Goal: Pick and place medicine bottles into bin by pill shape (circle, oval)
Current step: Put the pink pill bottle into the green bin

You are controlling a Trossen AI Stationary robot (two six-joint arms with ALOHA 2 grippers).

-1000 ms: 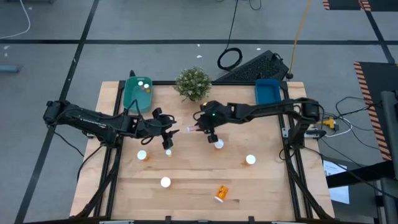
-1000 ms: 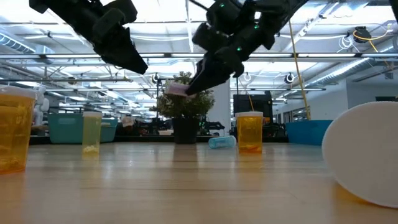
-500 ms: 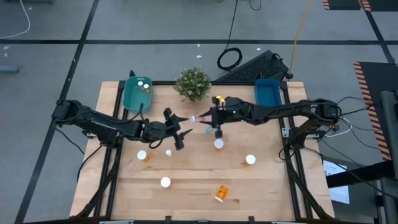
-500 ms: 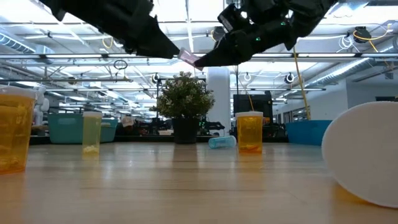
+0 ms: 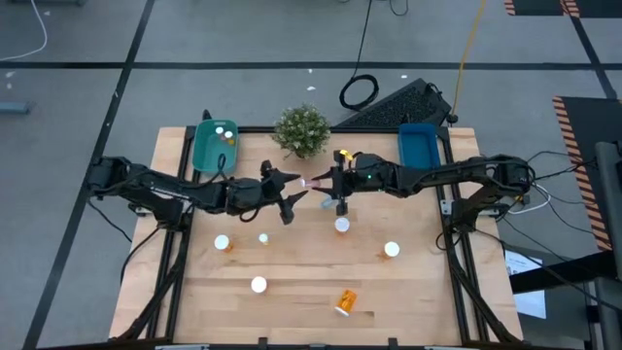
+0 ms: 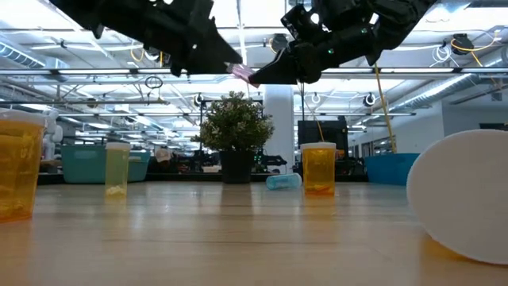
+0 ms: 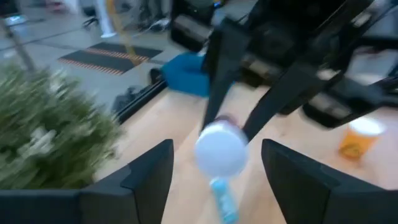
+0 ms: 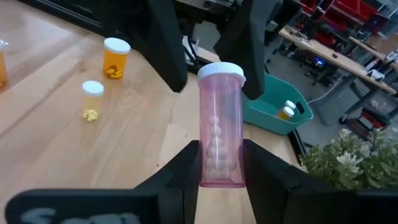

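In the high view the teal bin (image 5: 214, 146) sits at the table's (image 5: 301, 292) ten o'clock corner and already holds two white-capped bottles, so sorting has begun on that side. Just right of it, toward the centre, the left claw (image 5: 288, 197) hangs above the wood with its fingers apart and empty, aimed at three o'clock; it seems placed to receive a handover. Facing it nose to nose, the right claw (image 5: 327, 184) is clamped on the base of the pinkish bottle (image 5: 309, 184), which it holds level with the white cap pointing at nine o'clock, between the open fingers (image 7: 146, 171) opposite. The right wrist view shows small round pills stacked inside this bottle, which probably decides its bin. The potted plant (image 5: 301, 129) stands at twelve o'clock behind the meeting point. Loose orange bottles (image 5: 342, 226) wait across the lower half of the table, one lying on its side near six o'clock, and a light blue bottle (image 6: 282, 181) lies flat farther back. The blue bin (image 5: 419, 143) sits at two o'clock; nothing shows inside it from above.
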